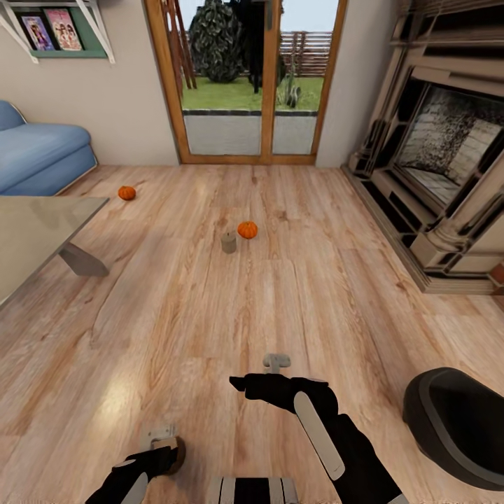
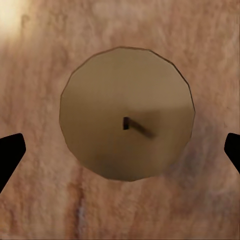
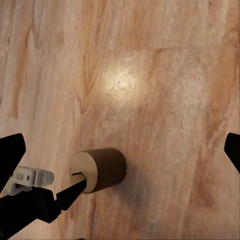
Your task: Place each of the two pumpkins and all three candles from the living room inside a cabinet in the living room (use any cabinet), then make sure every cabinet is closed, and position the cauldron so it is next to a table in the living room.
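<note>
the wood floor point(image 1: 210, 315) spreads out ahead of me, with the fireplace point(image 1: 448, 161) on my right, the blue sofa point(image 1: 38, 157) and a pale table point(image 1: 35, 231) on my left, and glass doors point(image 1: 245, 77) at the far wall. a dark rounded cauldron point(image 1: 458, 423) sits on the floor just right of my right arm. farther out, one ribbed orange pumpkin point(image 1: 246, 229) rests on the boards just beside a stubby grey-beige candle point(image 1: 228, 241), and a second pumpkin point(image 1: 127, 192) lies well apart from them, near the sofa. my left gripper point(image 2: 120, 155) points straight down over another candle point(image 2: 127, 114), a short tan cylinder with a flat round top and a small dark bent wick; its fingers point(image 2: 10, 152) stand spread wide on either side, not touching it. from my right wrist that same candle point(image 3: 99, 170) shows upright on the floor, with my left arm reaching in over it. my right gripper point(image 3: 120, 155) hangs over bare boards, fingers apart and holding nothing.
</note>
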Tool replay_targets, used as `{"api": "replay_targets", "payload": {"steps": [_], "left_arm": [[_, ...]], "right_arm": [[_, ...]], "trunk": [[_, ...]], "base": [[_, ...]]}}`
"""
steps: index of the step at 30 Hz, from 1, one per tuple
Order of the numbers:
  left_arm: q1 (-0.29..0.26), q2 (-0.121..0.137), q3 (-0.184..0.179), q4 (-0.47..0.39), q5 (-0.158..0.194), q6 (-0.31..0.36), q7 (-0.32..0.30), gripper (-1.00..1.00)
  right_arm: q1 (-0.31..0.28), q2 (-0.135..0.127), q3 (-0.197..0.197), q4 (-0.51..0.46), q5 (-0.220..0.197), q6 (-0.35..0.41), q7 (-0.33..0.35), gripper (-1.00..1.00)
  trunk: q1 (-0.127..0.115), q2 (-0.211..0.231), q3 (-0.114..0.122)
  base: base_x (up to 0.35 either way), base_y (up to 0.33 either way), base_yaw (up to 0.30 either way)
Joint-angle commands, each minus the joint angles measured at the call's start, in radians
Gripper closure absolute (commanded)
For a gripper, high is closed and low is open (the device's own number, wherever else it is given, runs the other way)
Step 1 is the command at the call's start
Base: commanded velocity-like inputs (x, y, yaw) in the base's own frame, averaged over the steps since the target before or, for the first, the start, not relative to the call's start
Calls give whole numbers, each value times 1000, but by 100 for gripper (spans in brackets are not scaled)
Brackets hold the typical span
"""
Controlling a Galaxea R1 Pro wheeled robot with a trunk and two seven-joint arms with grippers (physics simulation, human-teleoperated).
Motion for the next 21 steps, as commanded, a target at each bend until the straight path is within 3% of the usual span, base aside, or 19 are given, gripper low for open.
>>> {"api": "replay_targets", "payload": {"steps": [1, 9, 21], "left_arm": [[0, 1, -6, -2, 11, -4, 10, -100], [0, -4, -14, -2, 12, -21, 9, -100], [0, -8, -24, -2, 12, -22, 9, -100]], "right_arm": [[0, 0, 0, -1, -1, 4, 0, -100], [0, 0, 0, -1, 0, 4, 0, -100], [0, -1, 0, 1, 1, 4, 2, -100]], "trunk": [[0, -1, -5], [4, -2, -36], [6, -4, -55]], "base": [[0, 0, 0], [0, 0, 0], [0, 0, 0]]}}
